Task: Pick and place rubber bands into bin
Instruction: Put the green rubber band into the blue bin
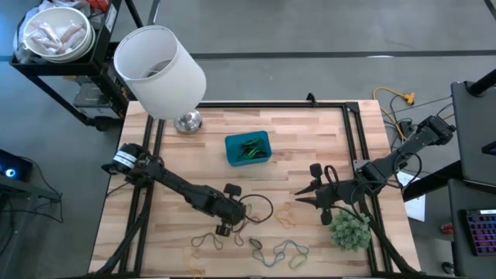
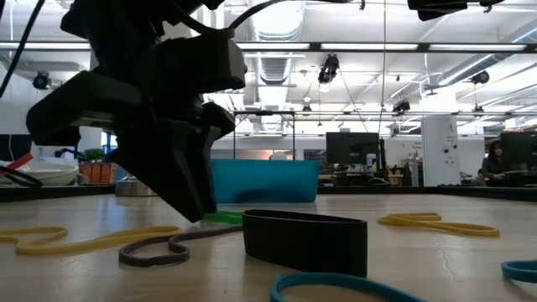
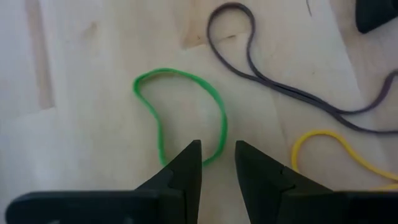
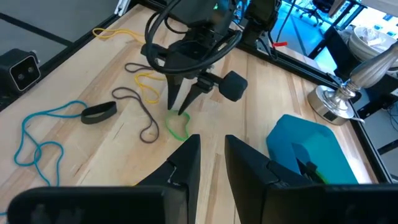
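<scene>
The green rubber band point(image 3: 180, 112), judged light and floppy, is straddled by the left gripper point(image 3: 217, 155), its fingers apart. One strand is best pinched flat against the table point(image 1: 310, 132).

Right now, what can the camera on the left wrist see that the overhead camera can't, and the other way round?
Only the left wrist view shows the left gripper close up, its fingers slightly apart over one end of a green rubber band.

Only the high view shows the blue bin with bands already inside, the white lampshade, the green plant ball and the right gripper waiting nearby.

Both show the wooden table and loose yellow and dark grey bands.
</scene>
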Robot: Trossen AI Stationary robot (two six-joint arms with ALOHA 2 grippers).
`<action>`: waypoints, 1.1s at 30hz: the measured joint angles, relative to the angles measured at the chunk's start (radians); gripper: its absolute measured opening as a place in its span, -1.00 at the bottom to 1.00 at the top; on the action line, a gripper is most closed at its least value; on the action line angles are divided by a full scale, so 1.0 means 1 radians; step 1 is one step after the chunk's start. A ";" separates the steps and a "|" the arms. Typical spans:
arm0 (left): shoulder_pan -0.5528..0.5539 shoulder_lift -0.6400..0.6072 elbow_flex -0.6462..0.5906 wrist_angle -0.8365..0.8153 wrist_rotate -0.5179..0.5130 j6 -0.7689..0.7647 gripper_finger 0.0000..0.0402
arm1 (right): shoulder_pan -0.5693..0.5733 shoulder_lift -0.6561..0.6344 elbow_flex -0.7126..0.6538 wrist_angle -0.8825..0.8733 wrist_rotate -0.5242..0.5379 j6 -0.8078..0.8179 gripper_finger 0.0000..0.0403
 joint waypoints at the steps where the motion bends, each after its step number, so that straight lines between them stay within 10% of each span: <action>1: 0.000 0.007 0.000 0.006 0.008 0.004 -0.59 | 0.000 0.000 0.000 0.000 0.000 0.000 -0.66; 18: -0.004 0.063 0.009 0.026 -0.106 0.059 -0.97 | 0.000 0.000 0.000 0.000 0.000 0.000 -0.66; 33: -0.084 0.024 0.064 -0.107 -0.796 0.080 -1.00 | 0.000 0.000 -0.001 -0.002 0.000 0.000 -0.66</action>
